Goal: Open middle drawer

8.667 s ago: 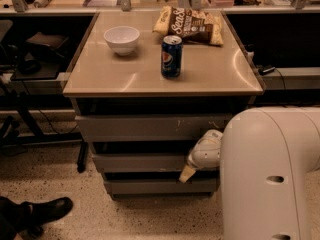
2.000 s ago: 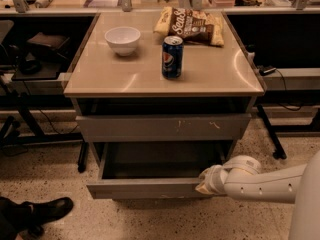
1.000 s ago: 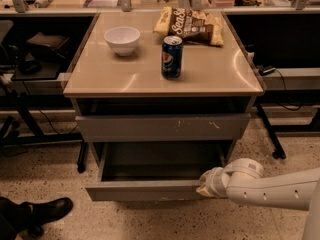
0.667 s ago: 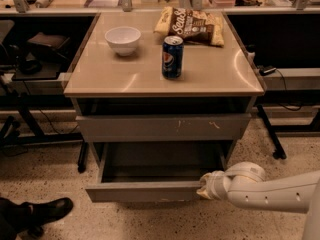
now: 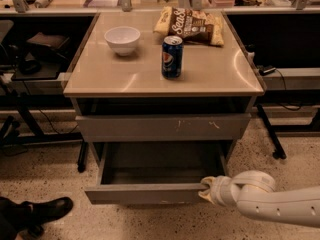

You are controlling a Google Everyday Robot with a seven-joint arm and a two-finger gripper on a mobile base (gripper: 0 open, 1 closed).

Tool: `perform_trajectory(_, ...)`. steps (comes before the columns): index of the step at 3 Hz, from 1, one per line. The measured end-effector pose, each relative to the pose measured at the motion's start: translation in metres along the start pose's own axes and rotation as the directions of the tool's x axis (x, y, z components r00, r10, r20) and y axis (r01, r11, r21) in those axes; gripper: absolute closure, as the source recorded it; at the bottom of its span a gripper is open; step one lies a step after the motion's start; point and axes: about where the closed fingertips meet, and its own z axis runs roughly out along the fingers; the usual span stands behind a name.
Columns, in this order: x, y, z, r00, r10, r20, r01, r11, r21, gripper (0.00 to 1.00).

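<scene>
Judging the middle drawer (image 5: pixel 145 194) as good as open: drawn well forward, low down, from just under the scratched drawer face (image 5: pixel 165 127), with its wide shallow tray bare right to the back wall. Leaves little of the task, at most a last short pull to the stop, then letting go and backing clear; cannot say from this view whether any travel remains. Finds the gripper (image 5: pixel 207 188) at the right end of the drawer's front, against its top edge; cannot tell whether clamped on that edge or only resting there. Runs off to the right as a pale arm (image 5: pixel 280 206), low over the floor (image 5: pixel 150 223).

Reading the edges next: front lip of the drawer jutting out beyond the overhang of the counter (image 5: pixel 100 76), both corners exposed, so probably best to take any withdrawal straight out and to the right, not across the face. Offers open speckled floor ahead of the drawer front for further pull. Shows a dark shoe (image 5: pixel 47 210) at lower left, apart from the drawer's left corner yet near enough to mind. Has dark frame legs (image 5: pixel 270 134) standing off to the right, behind the arm's line and apart from it. Carries, up on the counter, a soda can (image 5: pixel 172 57), a white bowl (image 5: pixel 122 39) and a chip bag (image 5: pixel 192 26), all well above the pull and well apart from the arm, so unlikely to be disturbed.
</scene>
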Motion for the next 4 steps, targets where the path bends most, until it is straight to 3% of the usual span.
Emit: perform_trajectory(4,0.011,0.016,-0.009,0.998,-0.015,0.064,0.014,0.9999,0.009,1.00)
